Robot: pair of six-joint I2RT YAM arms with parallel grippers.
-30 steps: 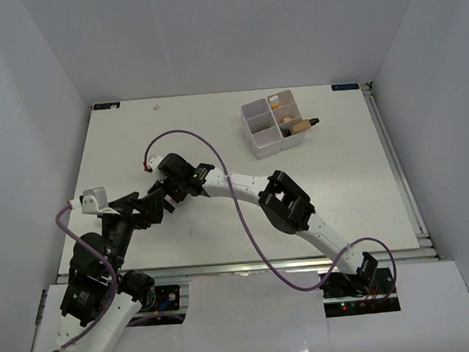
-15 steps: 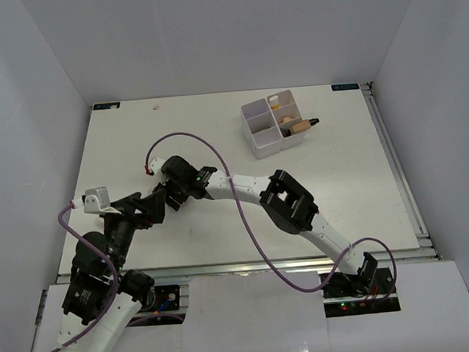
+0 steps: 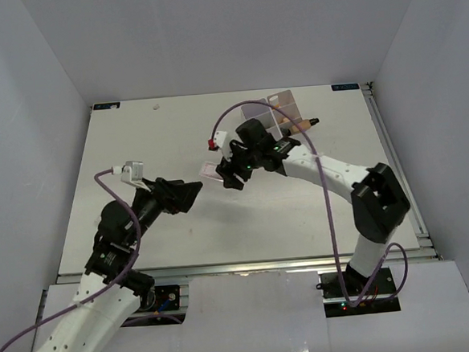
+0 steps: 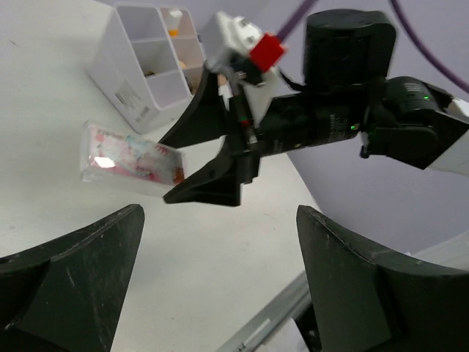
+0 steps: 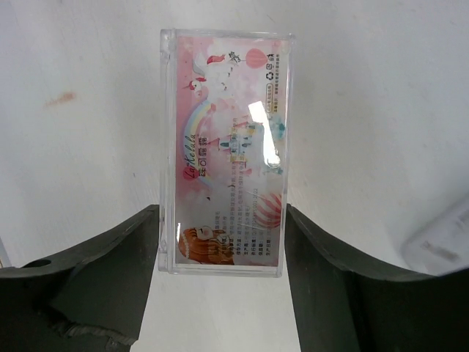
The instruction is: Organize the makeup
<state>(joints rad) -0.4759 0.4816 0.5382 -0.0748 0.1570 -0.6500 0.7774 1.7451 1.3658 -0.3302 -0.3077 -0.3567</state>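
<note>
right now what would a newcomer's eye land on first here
The clear pink case with a unicorn print, held in the right gripper over the middle of the table. Then the left gripper, open and facing it from the left, and the white compartment box at the far right.

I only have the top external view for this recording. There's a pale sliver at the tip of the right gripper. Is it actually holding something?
Observer: Yes. The right wrist view shows the right gripper shut on a clear case with a pink unicorn label, one finger on each long side.
Operator: And is there anything in the left gripper?
Observer: No. In the left wrist view the left gripper is open, with nothing between its fingers.
Operator: The arm hides most of the white box from above. What's in it?
Observer: The left wrist view shows the white box with an orange item in one far compartment. I cannot judge the rest.
</note>
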